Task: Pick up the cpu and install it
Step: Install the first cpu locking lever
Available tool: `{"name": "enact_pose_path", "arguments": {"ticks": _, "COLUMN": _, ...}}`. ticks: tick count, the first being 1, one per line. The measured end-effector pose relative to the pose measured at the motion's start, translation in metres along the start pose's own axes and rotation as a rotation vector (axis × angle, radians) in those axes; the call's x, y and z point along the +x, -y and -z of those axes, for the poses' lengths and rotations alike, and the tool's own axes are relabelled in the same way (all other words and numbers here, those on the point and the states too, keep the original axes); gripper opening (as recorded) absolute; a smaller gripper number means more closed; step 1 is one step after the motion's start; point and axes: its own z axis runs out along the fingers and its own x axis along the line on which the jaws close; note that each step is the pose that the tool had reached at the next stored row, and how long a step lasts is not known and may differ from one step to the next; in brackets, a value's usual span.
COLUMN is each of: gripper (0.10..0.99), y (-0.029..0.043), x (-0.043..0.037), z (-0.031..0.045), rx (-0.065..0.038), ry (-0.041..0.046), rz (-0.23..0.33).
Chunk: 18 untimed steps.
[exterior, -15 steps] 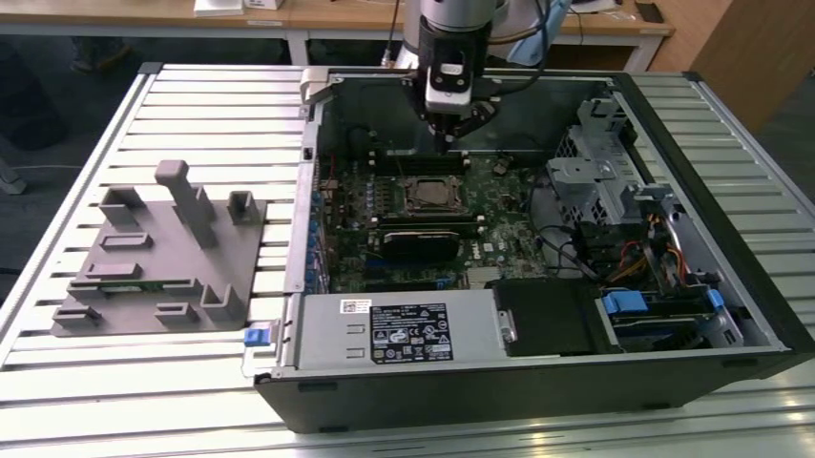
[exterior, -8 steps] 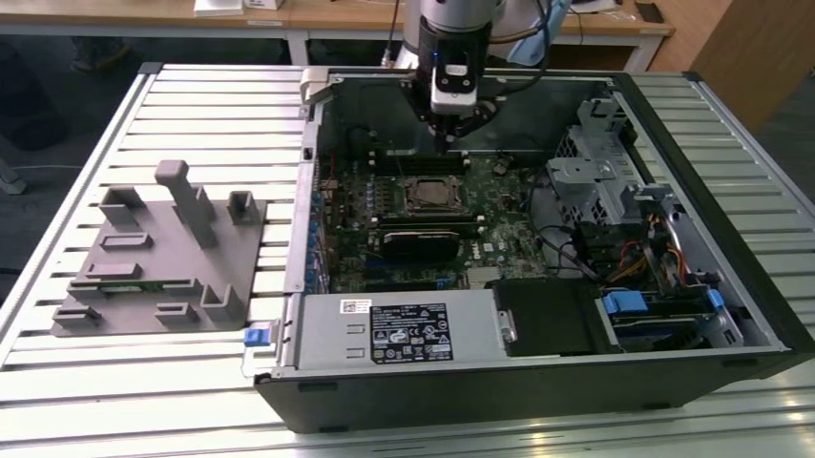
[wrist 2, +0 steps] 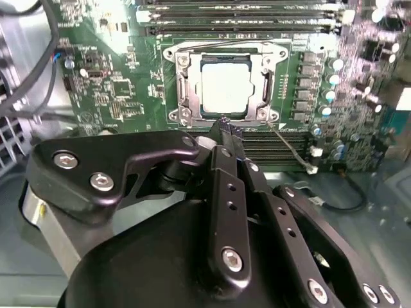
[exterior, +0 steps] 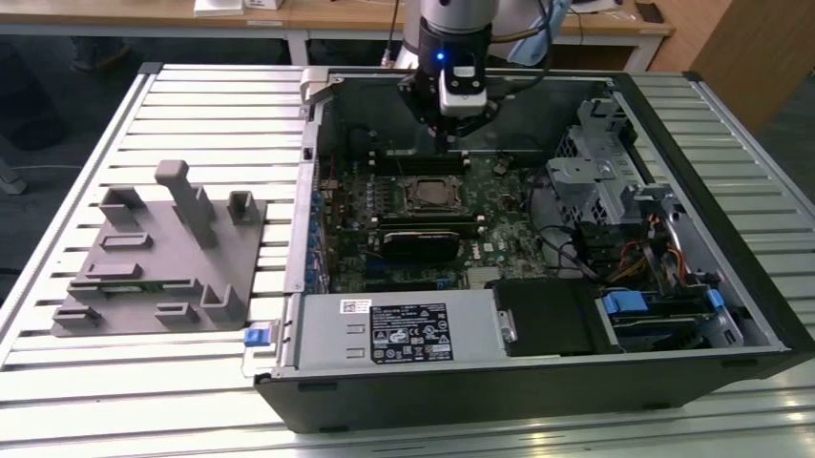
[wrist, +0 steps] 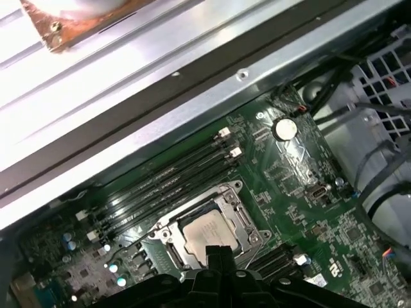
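The cpu (wrist 2: 225, 88) is a silvery square chip lying flat inside the open metal frame of the motherboard socket (wrist 2: 183, 96); in the first wrist view the cpu (wrist: 207, 233) rests in that same socket (wrist: 234, 205). In the exterior view the socket (exterior: 427, 194) is in the middle of the green board. My gripper (exterior: 445, 143) hangs above the board just behind the socket. Its black fingers (wrist 2: 226, 138) are pressed together with nothing between them, and the tips (wrist: 216, 251) are raised beside the chip's edge.
The open computer case (exterior: 713, 315) has metal walls around the board. Memory slots (wrist 2: 244, 16) run beside the socket. A drive cage with cables (exterior: 612, 191) is on the exterior view's right, a power supply (exterior: 395, 329) at the front. A grey fixture (exterior: 166, 258) stands outside.
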Motion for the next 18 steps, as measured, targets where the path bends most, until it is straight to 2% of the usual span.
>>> {"name": "enact_pose_path", "arguments": {"ticks": 18, "gripper": 0.106, "y": 0.0001, "x": 0.0002, "z": -0.0029, "rx": -0.008, "ry": -0.0081, "rz": 0.315}}
